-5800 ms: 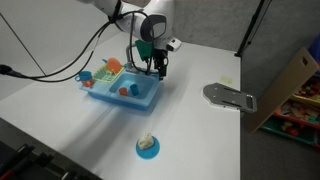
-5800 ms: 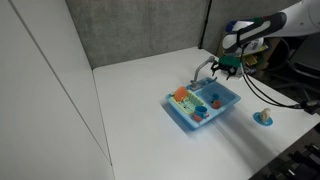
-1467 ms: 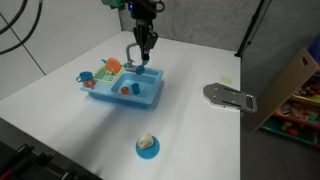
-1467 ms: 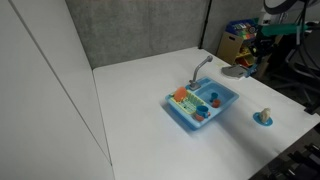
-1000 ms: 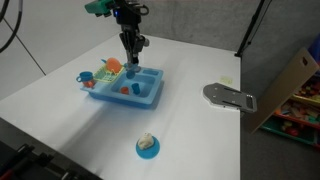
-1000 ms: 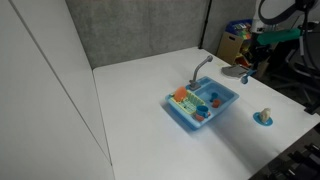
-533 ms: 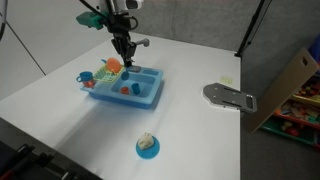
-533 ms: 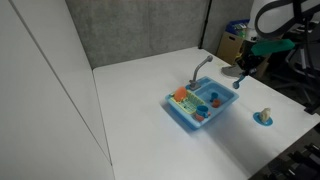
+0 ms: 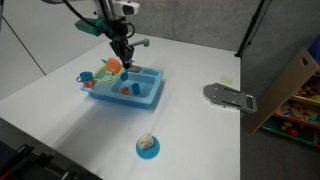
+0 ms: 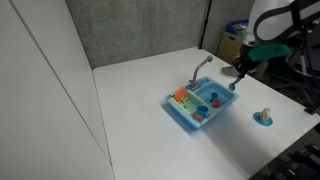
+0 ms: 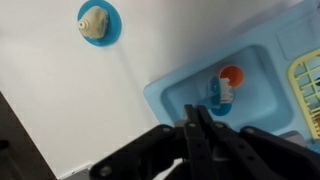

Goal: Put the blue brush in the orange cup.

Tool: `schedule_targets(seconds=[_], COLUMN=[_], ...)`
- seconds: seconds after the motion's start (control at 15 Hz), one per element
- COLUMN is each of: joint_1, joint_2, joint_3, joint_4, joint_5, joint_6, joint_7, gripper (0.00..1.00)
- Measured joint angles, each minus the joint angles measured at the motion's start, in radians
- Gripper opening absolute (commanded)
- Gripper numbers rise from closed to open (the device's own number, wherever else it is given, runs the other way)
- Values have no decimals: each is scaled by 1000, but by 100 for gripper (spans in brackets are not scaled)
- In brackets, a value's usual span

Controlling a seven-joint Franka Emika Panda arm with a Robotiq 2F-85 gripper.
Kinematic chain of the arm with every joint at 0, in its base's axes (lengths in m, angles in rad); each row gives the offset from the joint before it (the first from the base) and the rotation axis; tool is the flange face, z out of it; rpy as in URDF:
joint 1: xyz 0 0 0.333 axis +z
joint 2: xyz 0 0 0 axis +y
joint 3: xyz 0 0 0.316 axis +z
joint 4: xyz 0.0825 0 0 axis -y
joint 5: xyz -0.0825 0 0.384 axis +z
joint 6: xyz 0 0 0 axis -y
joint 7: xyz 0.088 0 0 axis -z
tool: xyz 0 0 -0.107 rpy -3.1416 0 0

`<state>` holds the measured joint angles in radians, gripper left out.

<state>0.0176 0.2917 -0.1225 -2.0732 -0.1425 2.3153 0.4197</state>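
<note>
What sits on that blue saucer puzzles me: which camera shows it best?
The wrist view: it looks down on the blue saucer, at the upper left of the frame, with the beige lump plainly on it. Both exterior views show the saucer small and from the side on the white table, the lump only a pale blob.

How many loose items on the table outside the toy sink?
2: a blue saucer carrying a beige lump, nearer the camera than the sink; a grey flat piece off toward the cardboard box. Others may be hidden.

Lab-like room, white table [image 9: 200, 130], grey partition wall [image 10: 140, 30], cardboard box [image 9: 291, 82]
</note>
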Motion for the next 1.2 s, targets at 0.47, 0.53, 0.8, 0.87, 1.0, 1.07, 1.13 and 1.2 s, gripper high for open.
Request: schedule_targets(seconds=[0.47,0.53,0.8,0.87,1.0,1.07,1.13,1.2], joint_1=[11,17,44,49,57,61,65,68], joint_2=[6,8,26,32,44,51,58,64], joint_3=[1,1,2,2,2,1,1,1], joint_4=[0,0,0,0,-1,-3,-4,-6], joint_5=[-1,-3,-39,-51,-71,-81,-90,-96], joint_6=[2,5,42,53,75,89,101,108], joint_7=[0,0,18,25,38,45,51,55], gripper=[3,3,3,3,3,3,3,3])
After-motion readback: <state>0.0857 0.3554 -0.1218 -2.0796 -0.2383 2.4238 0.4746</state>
